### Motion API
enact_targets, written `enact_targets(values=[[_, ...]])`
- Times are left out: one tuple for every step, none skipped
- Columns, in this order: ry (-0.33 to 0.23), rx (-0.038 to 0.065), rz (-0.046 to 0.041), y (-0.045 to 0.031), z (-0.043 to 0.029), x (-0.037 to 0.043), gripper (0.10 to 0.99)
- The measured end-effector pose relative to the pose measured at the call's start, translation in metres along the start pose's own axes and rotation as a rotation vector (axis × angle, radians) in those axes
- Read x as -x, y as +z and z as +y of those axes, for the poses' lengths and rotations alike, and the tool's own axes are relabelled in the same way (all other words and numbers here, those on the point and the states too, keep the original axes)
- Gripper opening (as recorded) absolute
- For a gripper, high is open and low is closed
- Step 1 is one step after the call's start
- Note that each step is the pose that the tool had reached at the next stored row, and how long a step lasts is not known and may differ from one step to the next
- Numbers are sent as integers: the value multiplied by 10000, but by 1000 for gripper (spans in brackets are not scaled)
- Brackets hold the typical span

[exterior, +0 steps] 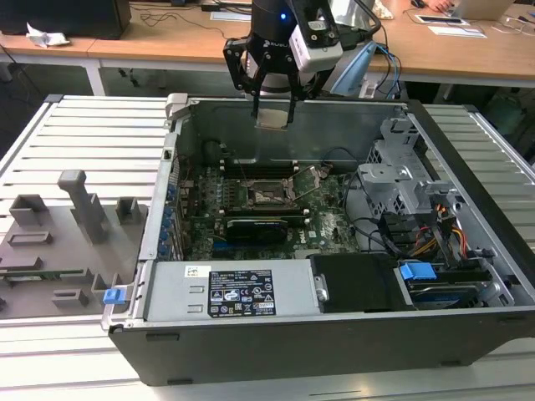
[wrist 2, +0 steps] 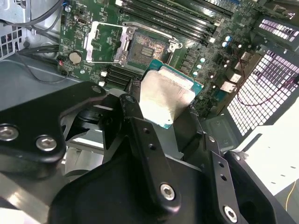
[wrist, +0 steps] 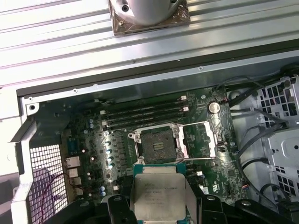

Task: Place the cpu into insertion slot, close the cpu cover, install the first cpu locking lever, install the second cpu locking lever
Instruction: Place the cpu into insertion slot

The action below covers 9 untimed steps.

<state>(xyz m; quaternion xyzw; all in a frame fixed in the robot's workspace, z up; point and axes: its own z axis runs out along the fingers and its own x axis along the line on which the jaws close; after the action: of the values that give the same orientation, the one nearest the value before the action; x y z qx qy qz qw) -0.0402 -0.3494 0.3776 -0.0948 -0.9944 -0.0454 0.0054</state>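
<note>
My gripper (exterior: 274, 115) hangs above the open computer case, shut on the cpu (exterior: 273, 118), a flat silver-grey square chip. In both wrist views the cpu (wrist 2: 166, 95) (wrist: 159, 196) sits between the black fingers (wrist 2: 140, 128), well above the green motherboard (wrist: 93, 154). The insertion slot (wrist: 158, 146) (wrist 2: 147, 46) (exterior: 269, 196) lies bare in the board's middle, dark with a thin metal rim. The cpu cover (wrist: 198, 140) (wrist 2: 105, 42) is swung open and stands tilted up beside the slot. Thin wire levers (exterior: 311, 180) stand raised near the slot.
Long black memory slots (wrist: 145, 114) run beside the socket. A black card (exterior: 263, 225), the power supply (exterior: 238, 292), a grey drive cage (exterior: 401, 180) and cables (exterior: 380, 234) crowd the case. Grey fixtures (exterior: 75, 209) sit on the slatted table at the exterior view's left.
</note>
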Motion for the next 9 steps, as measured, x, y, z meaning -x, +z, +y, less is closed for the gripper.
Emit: enact_targets(values=[[17,1,-2,0,0,0,525],[45,1,-5,0,0,-1,525],[64,1,-6,0,0,-1,525],[94,2,-9,0,0,-1,525],[127,3,-12,0,0,-2,525],[160,3,-15,0,0,-2,525],[180,4,-17,0,-1,-2,525],[203,4,-19,0,-1,-2,525],[221,5,-20,0,-1,-3,525]])
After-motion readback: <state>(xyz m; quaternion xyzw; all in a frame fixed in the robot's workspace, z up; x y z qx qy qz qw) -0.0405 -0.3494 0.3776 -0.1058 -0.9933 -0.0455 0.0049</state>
